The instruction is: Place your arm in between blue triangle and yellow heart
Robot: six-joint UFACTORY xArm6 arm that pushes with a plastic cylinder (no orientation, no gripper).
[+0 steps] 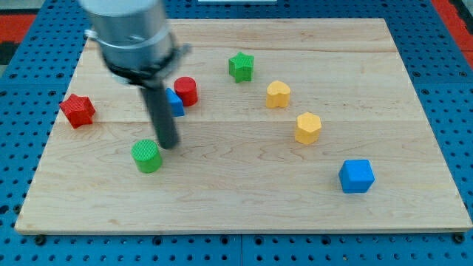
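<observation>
The blue triangle [175, 103] lies at the view's upper left, partly hidden behind my rod. The yellow heart [278, 94] lies right of centre near the top. My tip [168, 144] rests on the board just below the blue triangle and right next to the green cylinder [147, 156], well to the left of the yellow heart.
A red cylinder [185, 91] sits beside the blue triangle. A red star [77, 110] lies at far left, a green star [241, 66] at top centre, a yellow hexagon [308, 127] right of centre, a blue cube [357, 176] at lower right. The wooden board [244, 207] is edged by blue pegboard.
</observation>
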